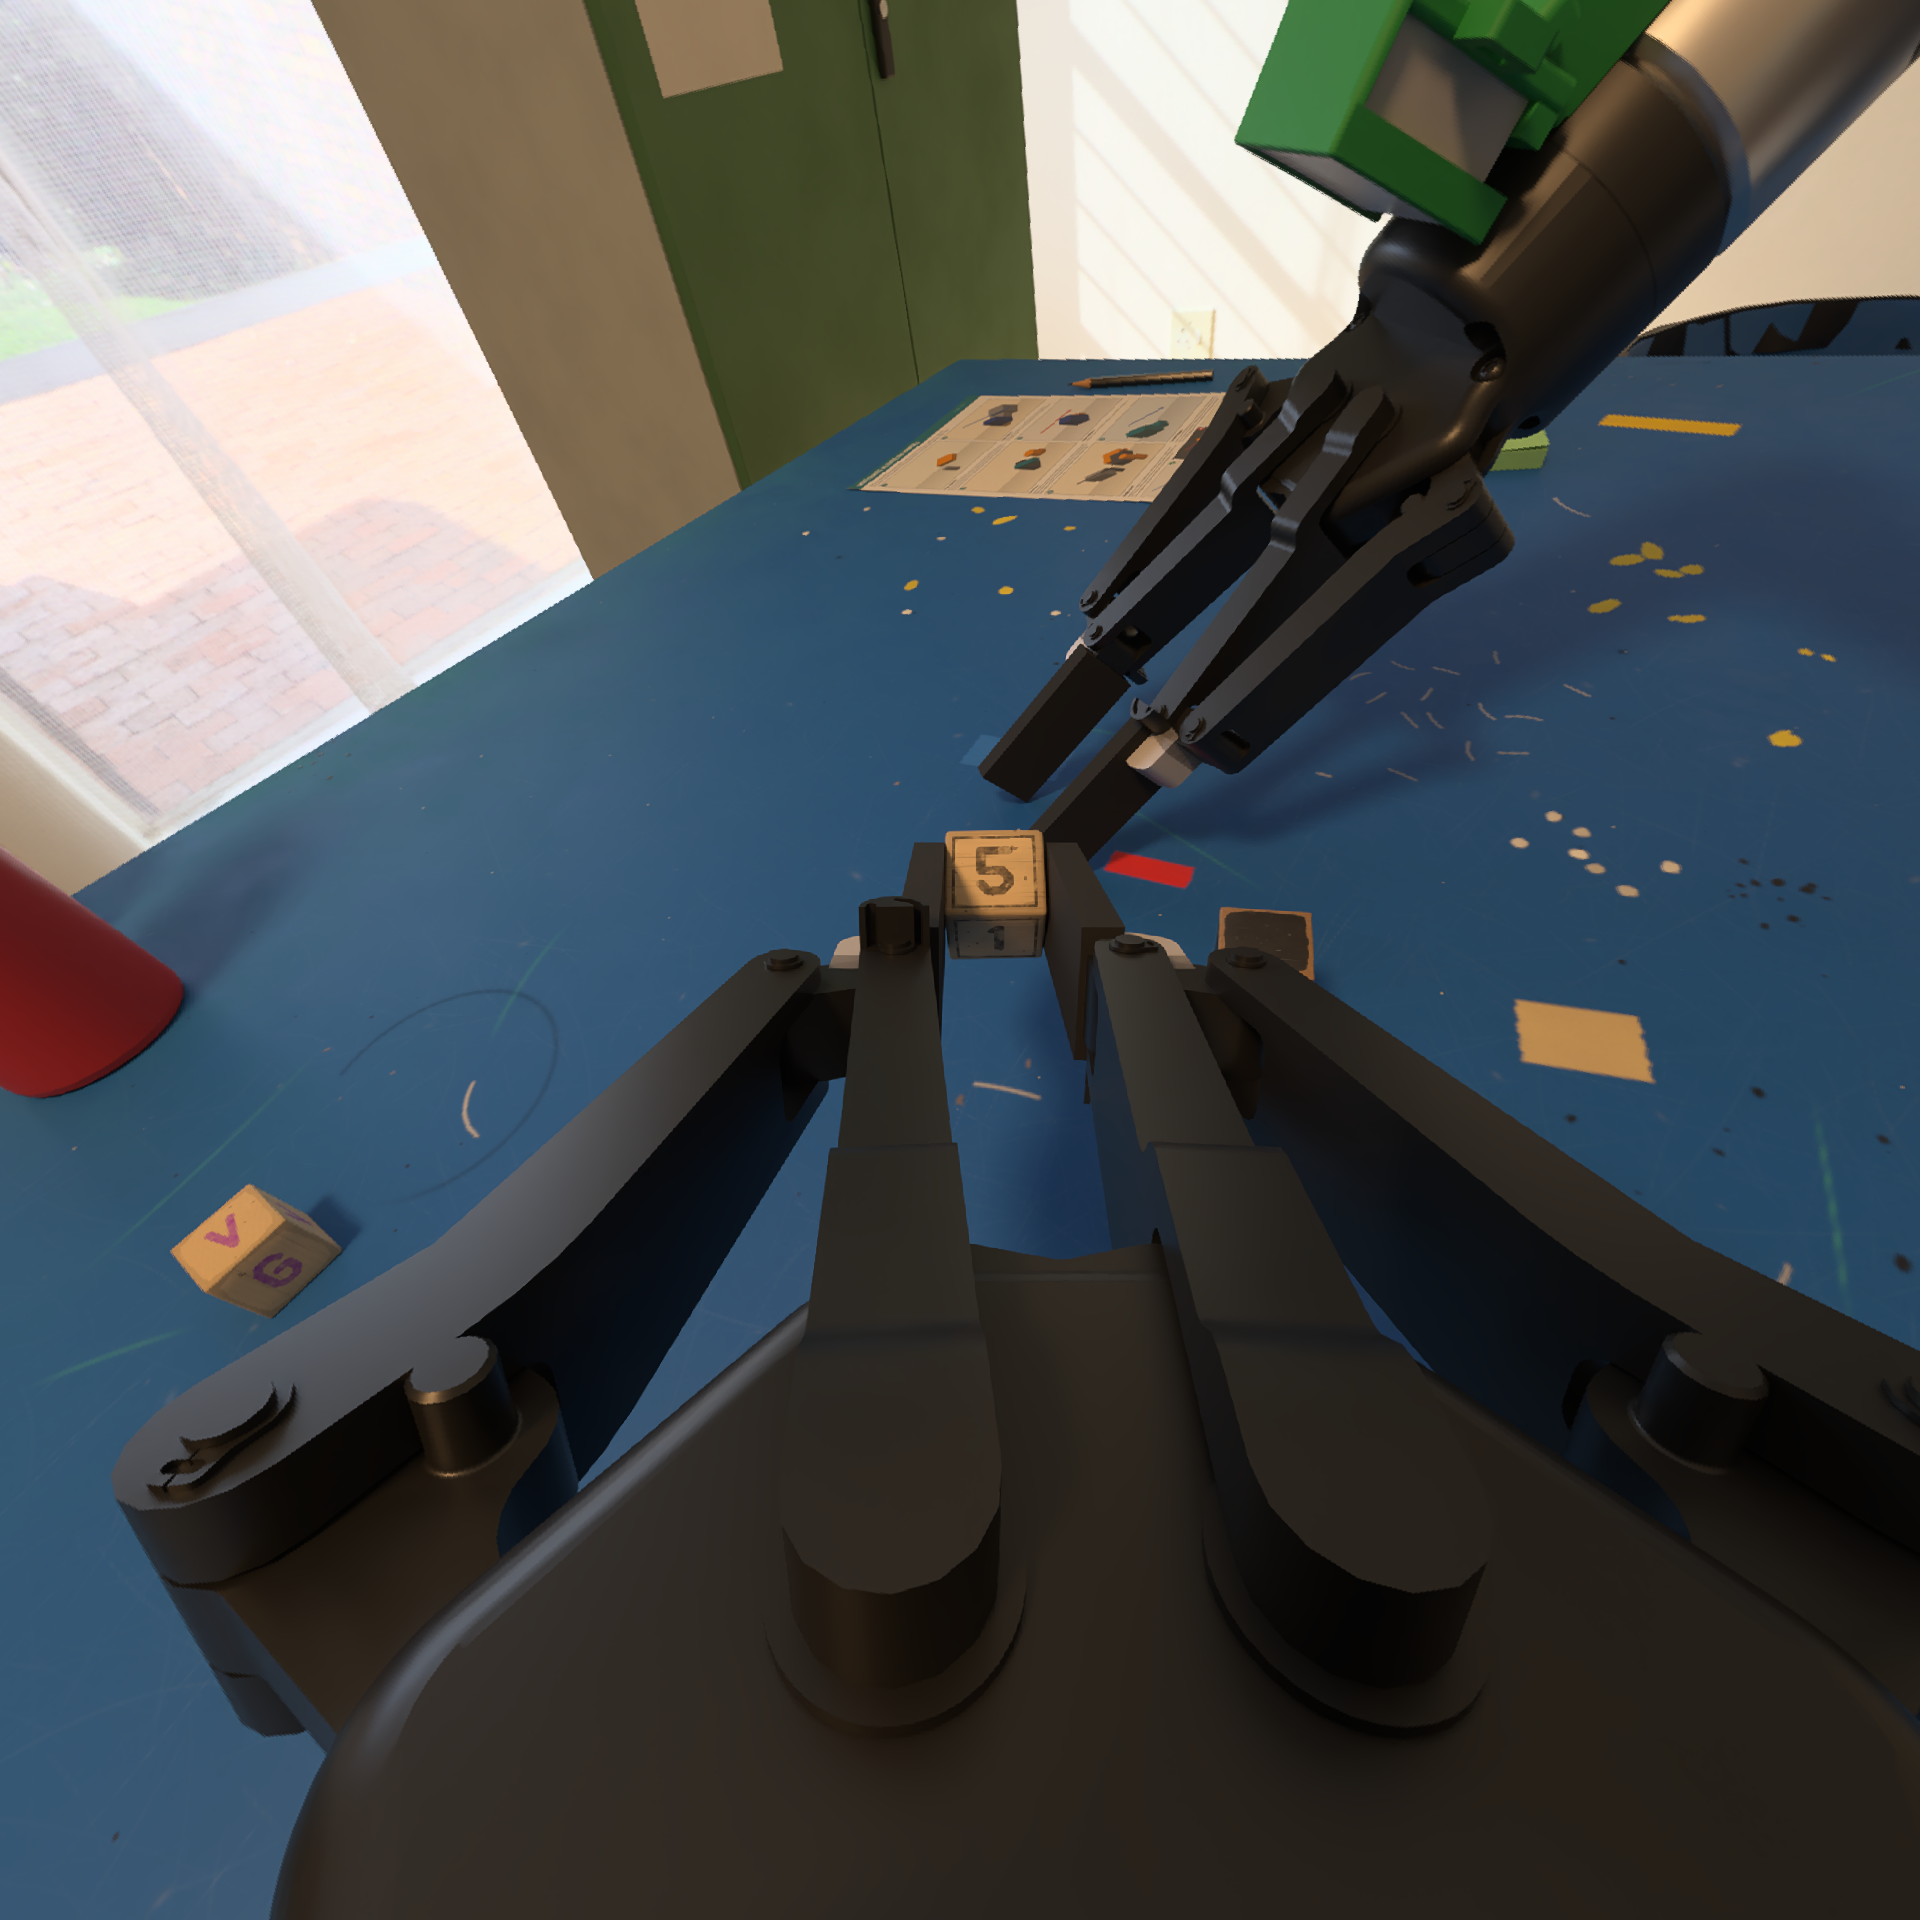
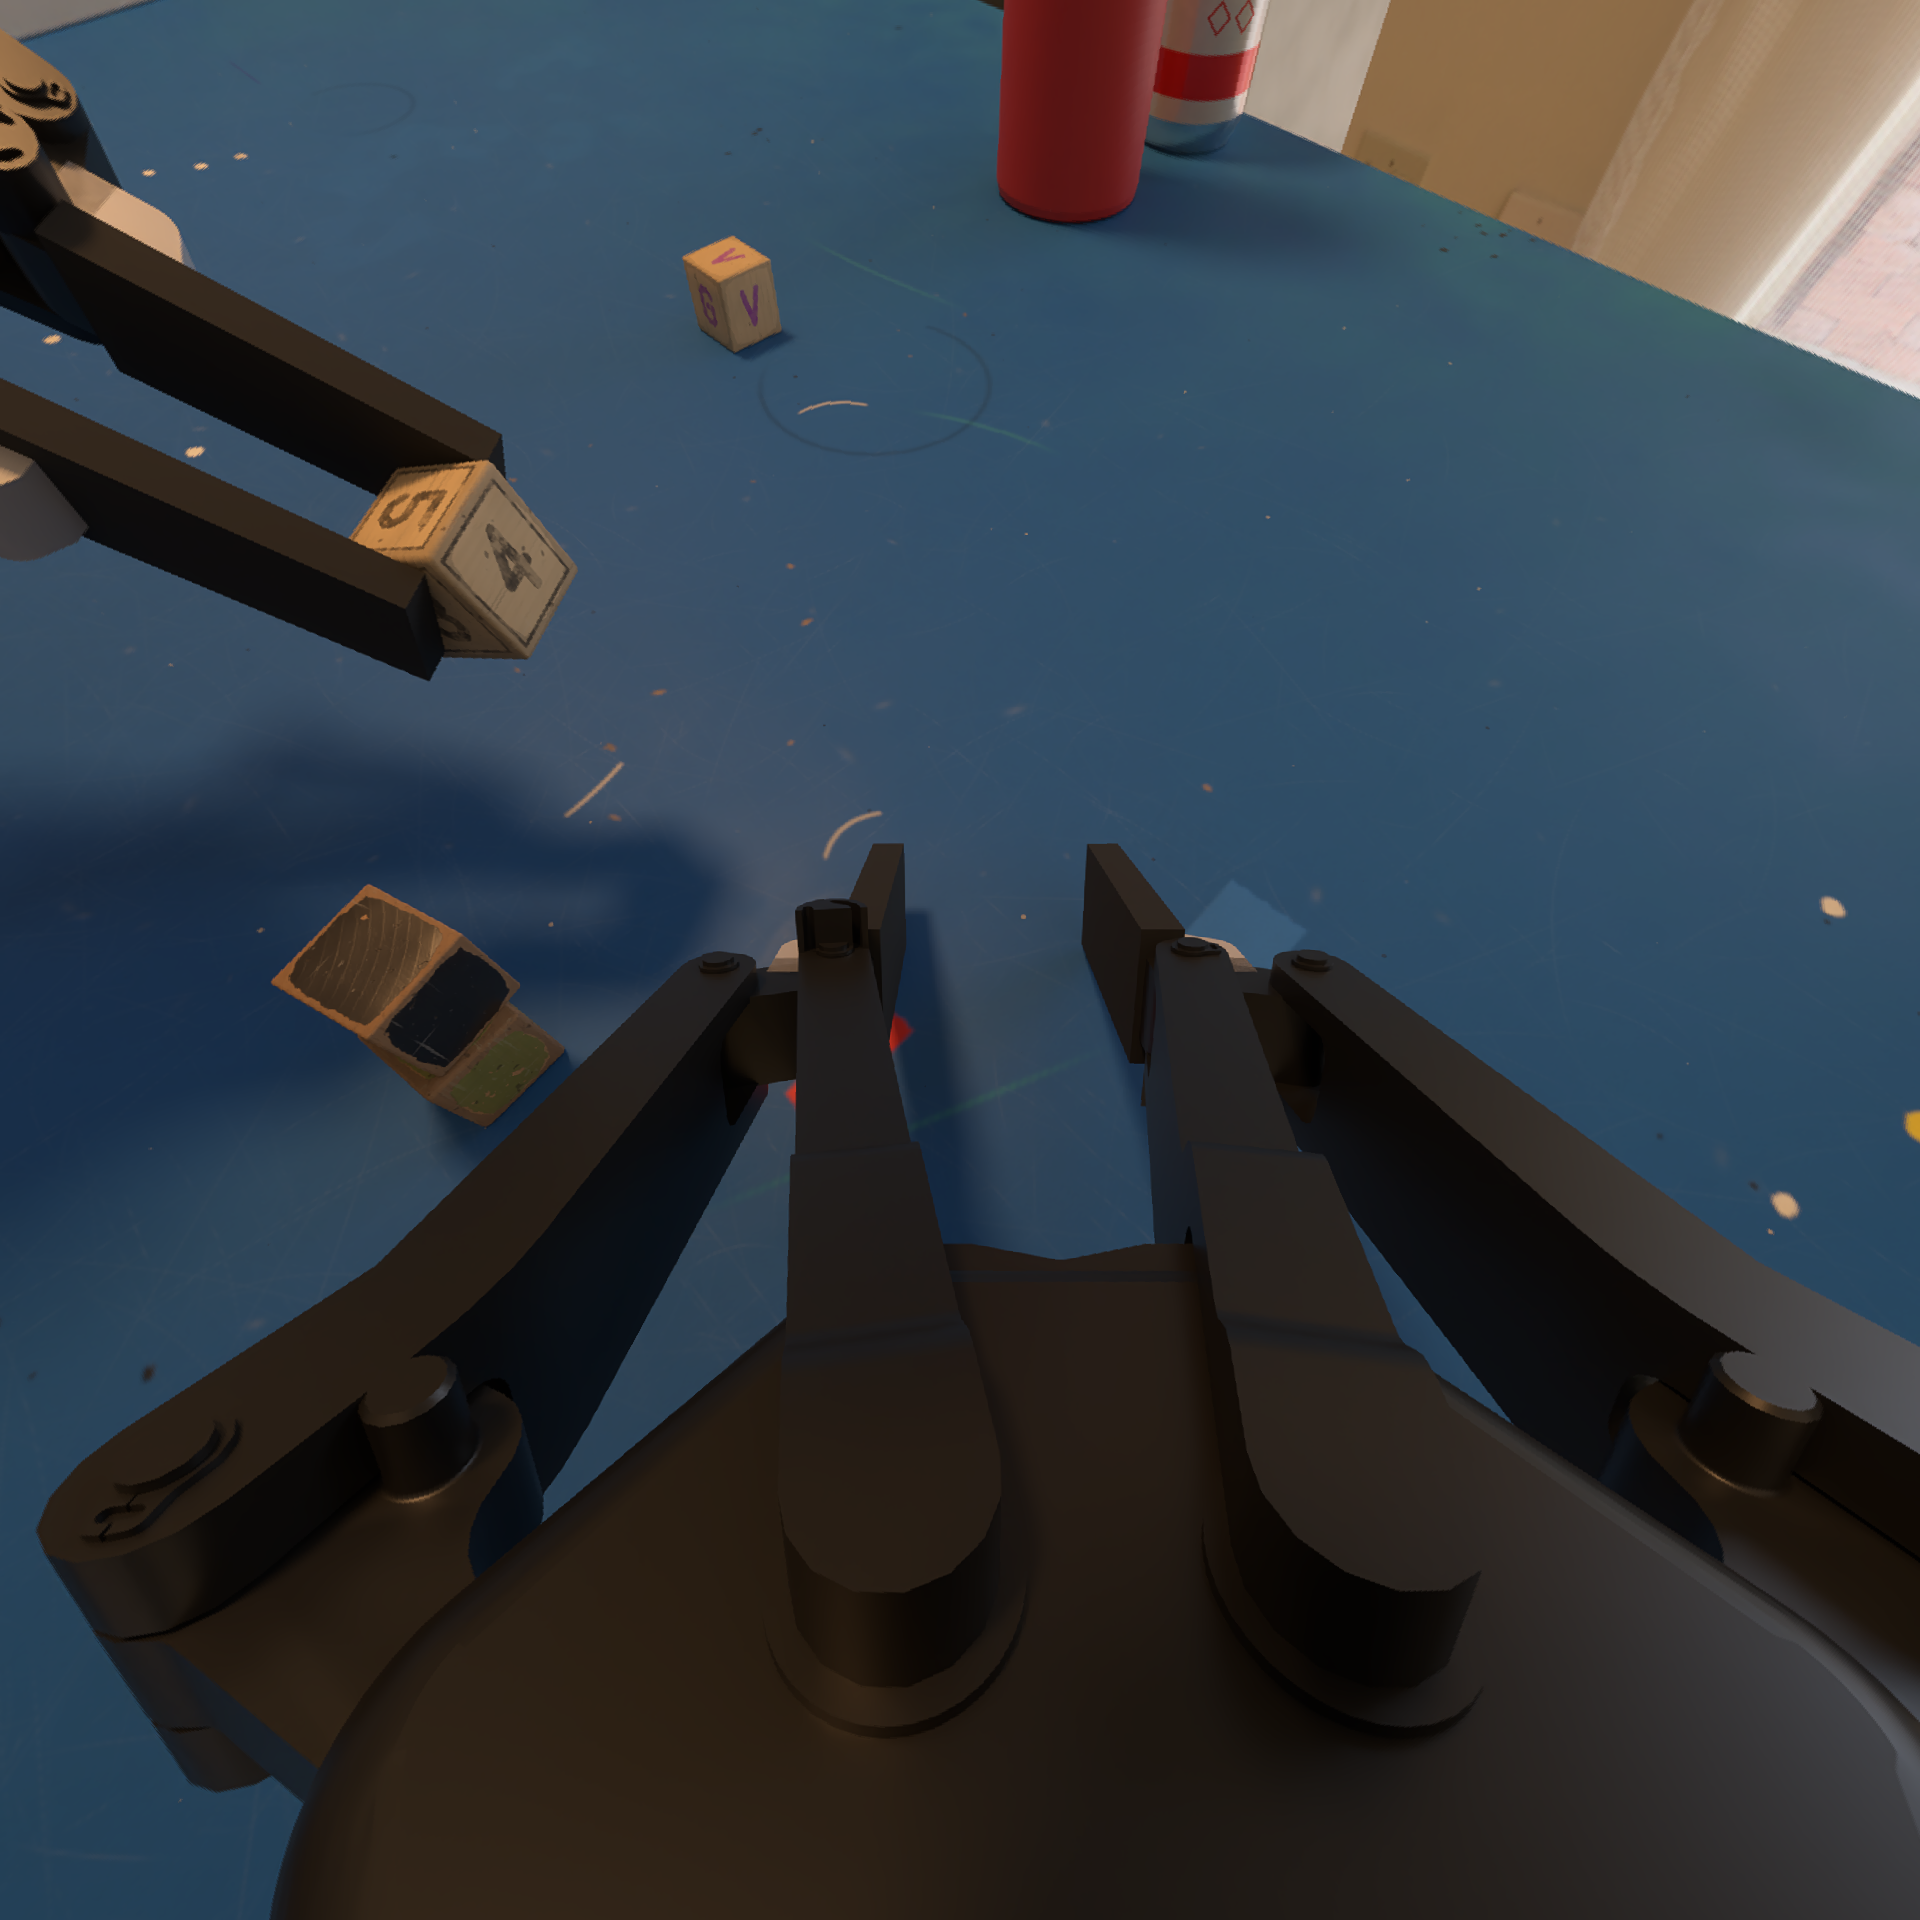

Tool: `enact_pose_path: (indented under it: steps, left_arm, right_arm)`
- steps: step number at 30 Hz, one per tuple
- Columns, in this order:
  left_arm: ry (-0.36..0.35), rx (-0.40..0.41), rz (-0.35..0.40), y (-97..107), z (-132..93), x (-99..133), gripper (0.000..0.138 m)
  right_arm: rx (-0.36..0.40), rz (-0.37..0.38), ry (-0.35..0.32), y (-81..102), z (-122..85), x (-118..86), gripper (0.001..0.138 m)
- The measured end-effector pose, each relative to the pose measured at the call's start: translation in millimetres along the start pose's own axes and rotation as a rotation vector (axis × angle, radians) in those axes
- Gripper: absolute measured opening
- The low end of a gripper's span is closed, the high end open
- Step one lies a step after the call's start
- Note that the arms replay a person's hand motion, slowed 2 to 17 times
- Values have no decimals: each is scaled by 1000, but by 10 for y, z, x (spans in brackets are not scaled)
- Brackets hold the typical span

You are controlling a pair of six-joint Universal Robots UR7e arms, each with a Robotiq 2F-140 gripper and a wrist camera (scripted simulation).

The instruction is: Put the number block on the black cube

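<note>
Number block (image 1: 994, 891) clamped in left gripper (image 1: 997, 935), seemingly airborne; carry toward four o'clock, level it above black cube (image 1: 1264, 938). Right gripper (image 2: 992, 951) released, empty.

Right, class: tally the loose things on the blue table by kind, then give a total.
Wooden cubes: 4 (number block held in the left claw, black cube, green-sided cube under it, letter block)
Cylinders: 2 (red cylinder, red-and-white can)
Pencils: 1
Printed sheets: 1
Total: at least 8

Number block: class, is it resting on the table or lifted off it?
Lifted. The left claw is shut on the number block, which in the right wrist view hangs tilted above the blue table, not touching it.
</note>
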State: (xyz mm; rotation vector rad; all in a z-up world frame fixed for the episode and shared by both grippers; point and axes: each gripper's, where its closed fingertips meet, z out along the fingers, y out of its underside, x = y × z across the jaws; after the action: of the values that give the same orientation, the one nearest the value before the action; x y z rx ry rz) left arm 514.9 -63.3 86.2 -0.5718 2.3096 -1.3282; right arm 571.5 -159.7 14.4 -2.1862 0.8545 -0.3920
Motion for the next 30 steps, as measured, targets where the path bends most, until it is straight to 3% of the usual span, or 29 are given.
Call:
enact_pose_path:
  steps: [17,30]
  left_arm:
    - [184,40,64,-101,-101,335,26]
    - [275,21,124,-101,-131,562,26]
  right_arm:
    - [0,-1,-2,0,0,-4,46]
    - [0,-1,-2,1,-1,-7,46]
